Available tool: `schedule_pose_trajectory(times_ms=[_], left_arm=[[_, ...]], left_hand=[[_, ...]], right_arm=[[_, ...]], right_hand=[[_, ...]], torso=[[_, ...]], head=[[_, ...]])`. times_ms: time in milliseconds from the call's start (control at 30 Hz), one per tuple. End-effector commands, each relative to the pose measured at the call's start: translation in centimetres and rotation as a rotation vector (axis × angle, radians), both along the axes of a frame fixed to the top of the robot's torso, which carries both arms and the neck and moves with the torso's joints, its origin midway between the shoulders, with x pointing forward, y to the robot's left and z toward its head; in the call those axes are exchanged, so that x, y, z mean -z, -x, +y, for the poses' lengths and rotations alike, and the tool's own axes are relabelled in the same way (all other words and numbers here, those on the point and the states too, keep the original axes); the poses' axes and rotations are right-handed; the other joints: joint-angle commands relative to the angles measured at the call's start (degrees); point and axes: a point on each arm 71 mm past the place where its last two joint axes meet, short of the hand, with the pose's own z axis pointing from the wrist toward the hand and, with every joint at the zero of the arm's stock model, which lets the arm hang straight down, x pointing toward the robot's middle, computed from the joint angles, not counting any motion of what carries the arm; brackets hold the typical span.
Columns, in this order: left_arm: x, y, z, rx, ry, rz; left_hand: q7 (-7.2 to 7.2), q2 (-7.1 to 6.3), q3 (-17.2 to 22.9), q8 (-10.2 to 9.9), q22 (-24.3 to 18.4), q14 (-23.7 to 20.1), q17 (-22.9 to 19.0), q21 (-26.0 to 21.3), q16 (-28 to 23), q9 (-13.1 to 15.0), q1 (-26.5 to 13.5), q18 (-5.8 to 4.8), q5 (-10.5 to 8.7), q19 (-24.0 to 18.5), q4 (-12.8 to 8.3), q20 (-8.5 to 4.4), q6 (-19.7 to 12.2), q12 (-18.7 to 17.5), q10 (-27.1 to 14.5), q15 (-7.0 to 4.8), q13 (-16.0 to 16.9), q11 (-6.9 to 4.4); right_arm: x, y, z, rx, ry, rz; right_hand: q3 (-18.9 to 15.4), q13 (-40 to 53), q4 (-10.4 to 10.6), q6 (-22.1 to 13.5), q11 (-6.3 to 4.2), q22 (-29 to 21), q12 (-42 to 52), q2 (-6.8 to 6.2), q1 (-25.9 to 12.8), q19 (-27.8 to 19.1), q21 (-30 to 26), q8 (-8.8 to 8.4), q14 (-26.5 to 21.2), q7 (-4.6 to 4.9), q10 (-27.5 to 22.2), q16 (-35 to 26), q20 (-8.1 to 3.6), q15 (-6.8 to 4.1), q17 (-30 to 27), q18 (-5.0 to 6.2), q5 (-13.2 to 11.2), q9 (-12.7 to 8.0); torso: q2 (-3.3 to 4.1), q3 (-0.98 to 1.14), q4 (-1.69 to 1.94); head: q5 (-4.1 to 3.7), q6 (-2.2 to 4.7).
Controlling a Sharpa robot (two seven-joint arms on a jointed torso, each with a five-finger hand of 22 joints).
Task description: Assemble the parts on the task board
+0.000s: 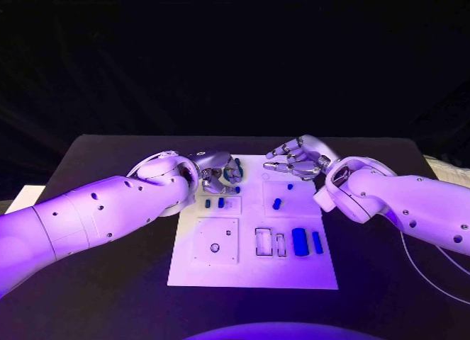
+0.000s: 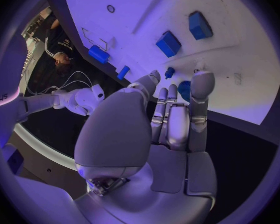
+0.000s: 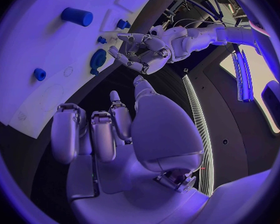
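Left robot hand fingers apart, empty, over task board; right robot hand likewise.

task board: white, flat mid-table | parts: blue (several lying loose)

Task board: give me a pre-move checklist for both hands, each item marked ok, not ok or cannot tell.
1. Task board lies flat on the table: ok.
2. Left hand is over the board's far edge, near a blue part: ok.
3. Left hand holds a part: cannot tell; its fingers hide what lies under them.
4. Right hand is free, fingers apart and nothing held: ok.
5. Large blue part and slim blue part lie loose on the near half, unassembled: not ok.
6. Rectangular slots beside them are unobstructed: ok.
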Motion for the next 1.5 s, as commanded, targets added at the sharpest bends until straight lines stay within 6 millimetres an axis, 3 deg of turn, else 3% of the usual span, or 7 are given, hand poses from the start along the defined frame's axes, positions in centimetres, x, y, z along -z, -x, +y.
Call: schedule_pose_trajectory(times_ms=[33,567,1500], left_arm=[[0.1,0.0,-0.5,0.028,-0.069,-0.053],[0.3,-0.4,-1.8,-0.011,-0.113,-0.075],[1.5,-0.5,-2.5,-0.018,-0.210,-0.019]], left_hand=[[-0.09,0.16,0.6,-0.5,3.4,1.5,1.2,3.8,1.3,-0.6,-0.7,-1.24,0.29,1.4,0.0,-0.20,1.0,-0.6,1.1,-0.12,-1.0,-0.15],[-0.42,0.58,2.8,-1.1,9.4,1.9,-1.2,10.4,0.7,-1.7,-1.1,-2.35,0.23,3.6,-0.3,-0.73,3.8,-2.1,4.5,-0.70,-3.0,-0.68],[-0.73,0.86,4.2,-1.4,11.5,1.9,-2.4,12.5,0.5,-2.1,-0.9,-2.72,0.23,4.1,-1.0,-1.08,5.4,-2.6,6.8,-1.07,-3.6,-1.15]], right_arm=[[-0.1,0.1,0.1,-0.004,-0.005,-0.015],[-0.1,0.1,0.3,-0.006,-0.007,-0.015],[-0.1,0.2,0.4,-0.014,-0.008,-0.011]], right_hand=[[-0.2,3.3,-0.1,0.3,0.10,-0.1,-0.2,0.55,0.2,-0.6,-0.3,0.00,4.9,-0.15,-0.4,-0.3,-0.01,-0.06,10.8,0.72,0.3,0.1],[-0.3,3.3,-0.1,0.3,0.10,-0.1,-0.3,0.60,0.2,-0.6,-0.4,0.00,4.9,-0.15,-0.4,-0.4,-0.01,-0.07,10.8,0.73,0.4,0.1],[-0.3,3.4,-0.1,0.3,0.10,-0.1,-0.1,0.66,0.2,-0.6,-0.4,0.00,4.9,-0.15,-0.3,-0.3,-0.02,-0.07,10.8,0.72,0.6,0.1]], torso=[[0.05,0.03,-0.06],[0.07,0.06,-0.07],[-0.01,0.04,0.01]], head=[[0.08,-0.10],[-0.14,-0.02],[-0.28,-0.71]])
